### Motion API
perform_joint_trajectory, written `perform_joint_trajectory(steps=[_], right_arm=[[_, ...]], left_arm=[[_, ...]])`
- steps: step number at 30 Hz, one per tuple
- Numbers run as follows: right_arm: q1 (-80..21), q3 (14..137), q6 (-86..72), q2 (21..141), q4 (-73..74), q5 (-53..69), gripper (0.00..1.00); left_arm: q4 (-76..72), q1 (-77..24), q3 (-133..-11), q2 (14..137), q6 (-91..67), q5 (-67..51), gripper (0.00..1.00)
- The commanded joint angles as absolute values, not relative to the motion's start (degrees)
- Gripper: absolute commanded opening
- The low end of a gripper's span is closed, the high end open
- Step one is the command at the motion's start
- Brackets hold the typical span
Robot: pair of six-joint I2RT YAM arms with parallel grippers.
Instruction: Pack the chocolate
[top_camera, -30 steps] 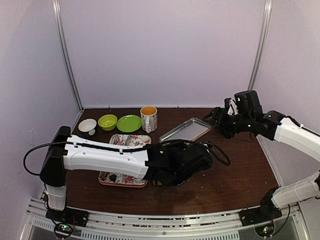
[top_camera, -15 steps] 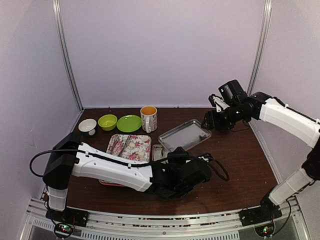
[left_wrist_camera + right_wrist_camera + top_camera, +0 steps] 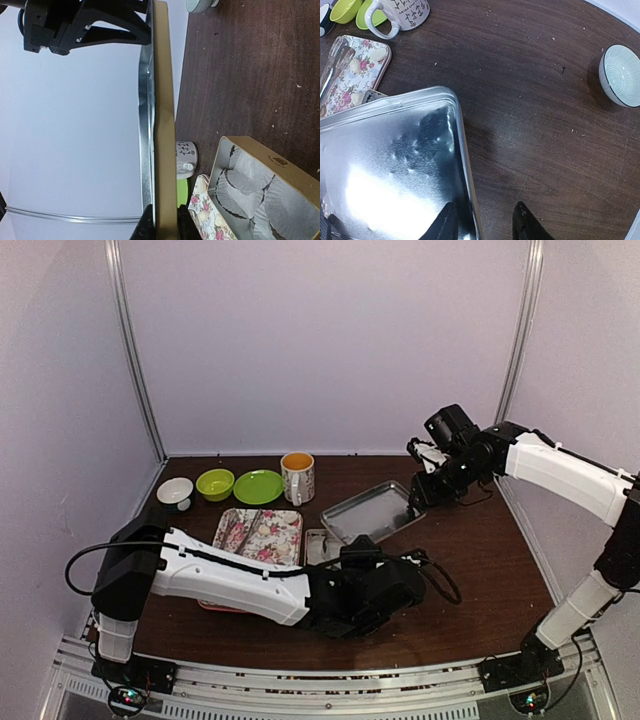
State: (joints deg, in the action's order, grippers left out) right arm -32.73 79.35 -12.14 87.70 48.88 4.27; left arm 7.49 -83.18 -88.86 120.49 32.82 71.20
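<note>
The chocolate does not show in any view. My left gripper [image 3: 164, 226] is shut on the gold rim of the tin lid [image 3: 162, 115], which it holds on edge with the silver inside facing left. In the top view the lid [image 3: 372, 512] hangs tilted above the table, with my left gripper [image 3: 352, 552] at its near edge. The open tan tin [image 3: 265, 190] holds white paper cups. My right gripper [image 3: 485, 227] is open, its fingers astride the lid's [image 3: 390, 165] far edge; it also shows in the top view [image 3: 424, 490].
A floral tray [image 3: 258, 536] lies left of the tin [image 3: 316, 545]. A mug [image 3: 297, 477], a green plate [image 3: 258, 487], a green bowl [image 3: 215, 484] and a white bowl [image 3: 175, 493] stand at the back left. A striped bowl [image 3: 621, 75] sits right of the lid.
My right gripper has turned and come down a little at the lid's far corner. My left arm has shifted and tilted the lid up, uncovering the tin beside the tray.
</note>
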Motion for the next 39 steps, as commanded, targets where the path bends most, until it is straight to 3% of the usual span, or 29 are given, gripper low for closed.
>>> perform_joint_trajectory(steps=[1,10,19,22,23,25,28,39], right_arm=[[-33.38,80.72,-10.31,88.88,50.71,0.68,0.37],[-34.02,80.77,-9.76,90.80,51.95,-0.99,0.24],[-34.01,80.63,-9.75,90.01,51.65,-0.79,0.00],[-34.01,80.51,-9.99,89.70,51.58,-1.00,0.00],[-34.02,80.57,-10.16,89.70,51.52,-1.26,0.00],[-34.01,80.45,-10.67,89.39,51.19,-2.06,0.00],[-33.91,79.86,-11.50,88.63,49.80,-2.82,0.00],[-31.06,74.54,-14.47,84.80,44.37,-7.14,0.00]], left_arm=[[5.26,-83.67,-91.61,121.56,34.19,72.11,0.05],[5.28,-83.67,-92.71,122.57,34.88,72.36,0.05],[4.63,-83.65,-92.81,122.65,35.34,72.70,0.06],[4.49,-83.78,-92.81,122.64,35.26,72.86,0.10],[4.48,-83.88,-92.81,122.61,35.28,72.76,0.14],[4.80,-83.98,-92.80,122.50,34.90,71.82,0.33],[11.05,-84.20,-93.70,121.46,28.63,66.42,0.55],[23.19,-84.24,-93.77,116.87,14.98,50.96,0.79]])
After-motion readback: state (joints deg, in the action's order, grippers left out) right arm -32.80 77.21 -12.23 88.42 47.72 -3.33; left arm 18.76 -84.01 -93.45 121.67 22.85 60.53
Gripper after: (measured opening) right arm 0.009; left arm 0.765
